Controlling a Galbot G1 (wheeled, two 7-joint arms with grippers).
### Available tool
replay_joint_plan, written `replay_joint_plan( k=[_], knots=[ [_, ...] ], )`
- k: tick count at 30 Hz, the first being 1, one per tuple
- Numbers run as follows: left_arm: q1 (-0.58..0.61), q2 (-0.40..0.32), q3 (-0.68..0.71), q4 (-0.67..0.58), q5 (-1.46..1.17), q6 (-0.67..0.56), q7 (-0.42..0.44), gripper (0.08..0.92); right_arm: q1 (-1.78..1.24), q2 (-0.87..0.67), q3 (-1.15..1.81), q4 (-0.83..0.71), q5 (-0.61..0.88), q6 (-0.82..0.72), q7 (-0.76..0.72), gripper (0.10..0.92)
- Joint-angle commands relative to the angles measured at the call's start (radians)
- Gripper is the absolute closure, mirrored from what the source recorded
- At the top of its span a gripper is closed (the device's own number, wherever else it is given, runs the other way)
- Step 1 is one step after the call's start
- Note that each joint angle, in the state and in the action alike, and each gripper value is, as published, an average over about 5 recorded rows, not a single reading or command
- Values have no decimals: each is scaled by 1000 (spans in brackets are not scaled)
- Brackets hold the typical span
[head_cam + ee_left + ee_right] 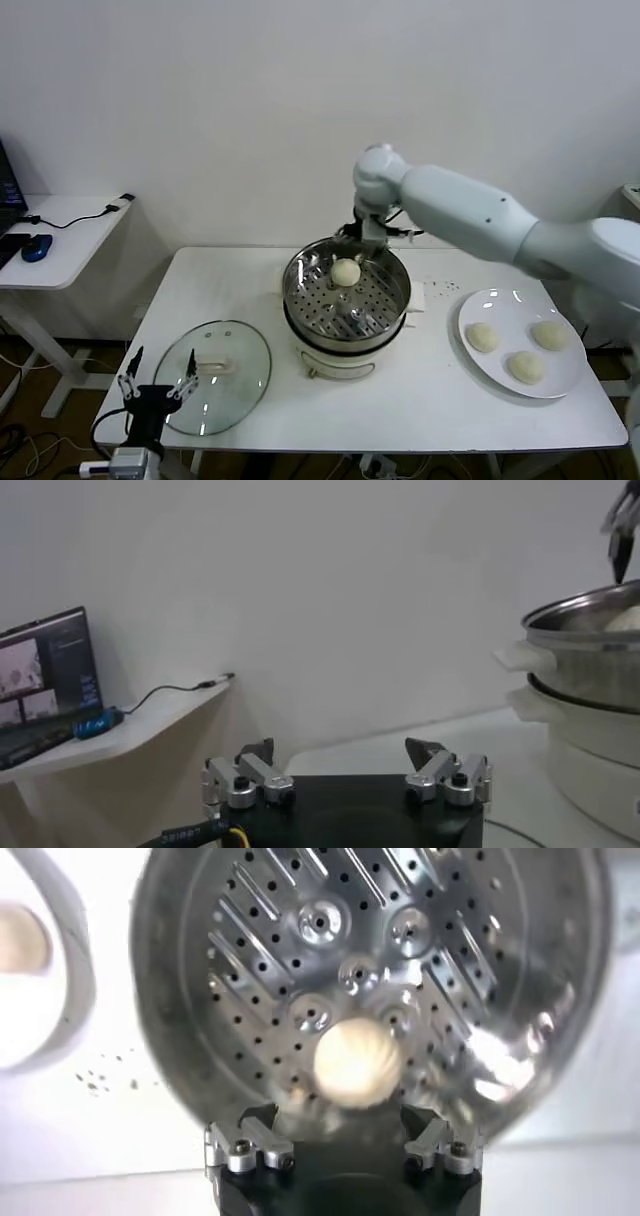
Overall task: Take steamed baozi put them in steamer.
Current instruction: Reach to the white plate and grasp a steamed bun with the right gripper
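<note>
Right gripper [372,236] hangs over the far rim of the steamer [346,330], jaws spread and holding nothing. One baozi [346,271] lies free on the perforated floor, toward the back. Three baozi [483,337] sit on the white plate [572,380] to the right. Left gripper [158,385] is parked, released, beside the glass lid [240,395].

Plain white wall [200,90] behind a white side desk [60,240].

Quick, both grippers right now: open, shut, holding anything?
Left gripper: open, empty, parked by the glass lid.
Right gripper: open, empty, above the bun lying in the steamer.
</note>
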Motion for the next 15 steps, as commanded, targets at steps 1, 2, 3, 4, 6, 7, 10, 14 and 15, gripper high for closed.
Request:
replay_joint_plan(
  k=[1, 2, 3, 4, 6, 7, 10, 14, 15],
  knots=[
    [-1, 2, 3, -9, 1, 2, 1, 177, 232, -223, -255, 119, 575, -479, 95, 203],
    [-2, 2, 5, -9, 2, 2, 1, 177, 235, -254, -262, 119, 610, -533, 86, 203],
    [-2, 2, 7, -9, 3, 2, 1, 177, 234, -281, -264, 114, 628, -574, 73, 203],
    [-3, 2, 8, -10, 4, 2, 1, 177, 229, -310, -268, 109, 645, -605, 65, 203],
    [-3, 1, 9, -11, 5, 2, 0, 177, 206, -367, -270, 101, 675, -651, 56, 203],
    [-2, 1, 9, -12, 4, 4, 1, 177, 191, -394, -267, 99, 683, -668, 51, 203],
    [2, 2, 9, -14, 0, 8, 2, 177, 136, -469, -263, 91, 686, -689, 25, 203],
    [1, 1, 11, -11, 1, 7, 1, 177, 46, -530, -261, 68, 608, -669, -12, 203],
    [1, 0, 12, -10, 2, 6, 1, 177, 3, -541, -232, 56, 568, -659, -21, 203]
  ],
)
